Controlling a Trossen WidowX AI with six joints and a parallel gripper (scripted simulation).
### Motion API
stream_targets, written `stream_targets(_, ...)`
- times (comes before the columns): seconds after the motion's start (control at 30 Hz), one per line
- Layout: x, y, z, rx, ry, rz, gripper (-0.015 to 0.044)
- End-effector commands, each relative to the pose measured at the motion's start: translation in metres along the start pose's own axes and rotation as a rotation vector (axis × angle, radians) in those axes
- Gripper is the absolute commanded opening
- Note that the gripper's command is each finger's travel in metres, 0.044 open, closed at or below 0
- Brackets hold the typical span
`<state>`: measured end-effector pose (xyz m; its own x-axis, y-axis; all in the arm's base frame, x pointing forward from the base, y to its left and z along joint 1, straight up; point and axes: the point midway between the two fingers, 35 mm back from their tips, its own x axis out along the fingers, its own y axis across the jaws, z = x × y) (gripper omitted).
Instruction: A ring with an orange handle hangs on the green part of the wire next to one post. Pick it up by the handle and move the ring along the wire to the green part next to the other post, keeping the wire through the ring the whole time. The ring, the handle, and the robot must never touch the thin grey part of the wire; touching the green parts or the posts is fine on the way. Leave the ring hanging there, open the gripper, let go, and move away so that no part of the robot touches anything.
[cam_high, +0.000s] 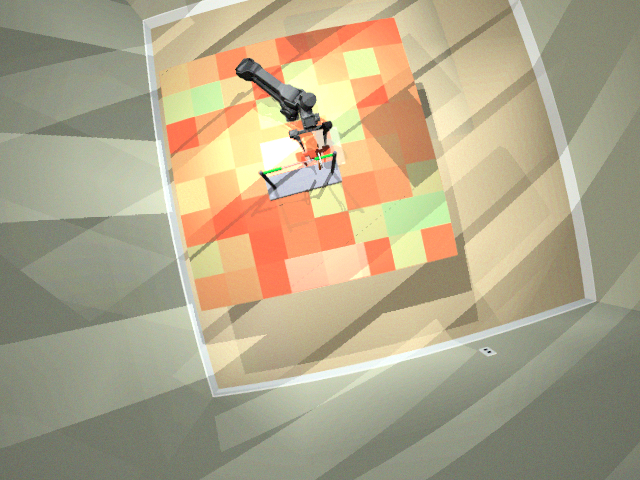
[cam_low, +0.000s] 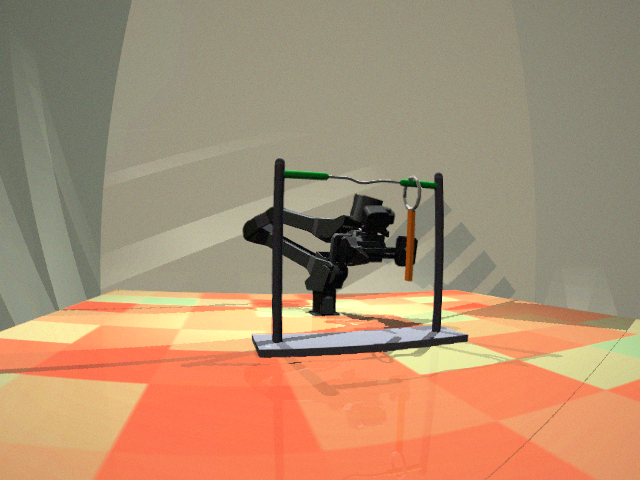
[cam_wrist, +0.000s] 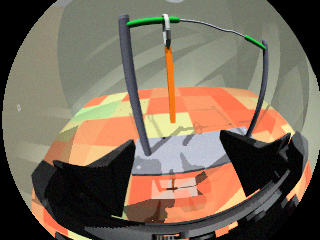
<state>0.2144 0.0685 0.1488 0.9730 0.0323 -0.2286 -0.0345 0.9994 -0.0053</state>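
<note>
1. Fingers (cam_high: 314, 148) (cam_low: 385, 252) stand wide for me, holding nothing.
2. Beyond them I see the orange handle (cam_high: 319, 166) (cam_low: 409, 245) (cam_wrist: 170, 85) hanging upright below its ring (cam_low: 419, 193) (cam_wrist: 167, 30), around the green part (cam_high: 326, 156) (cam_low: 429, 183) (cam_wrist: 145, 22) beside the nearer post (cam_high: 333, 165) (cam_low: 438, 253) (cam_wrist: 132, 85).
3. Farther off, grey wire (cam_low: 364, 181) (cam_wrist: 212, 26) runs toward the other post (cam_high: 267, 179) (cam_low: 278, 248) (cam_wrist: 264, 85).

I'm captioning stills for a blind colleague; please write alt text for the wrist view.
A ring with an orange handle hangs on a green part of the wire beside the left-hand post. Below, the robot's open hand holds nothing.
</note>
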Motion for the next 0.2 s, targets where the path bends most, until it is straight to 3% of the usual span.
stream_targets(0.0, -0.0008, -0.001, 0.0012, 0.008, -0.005, -0.004, 0.044)
stream_targets(0.17, -0.0008, -0.001, 0.0012, 0.008, -0.005, -0.004, 0.044)
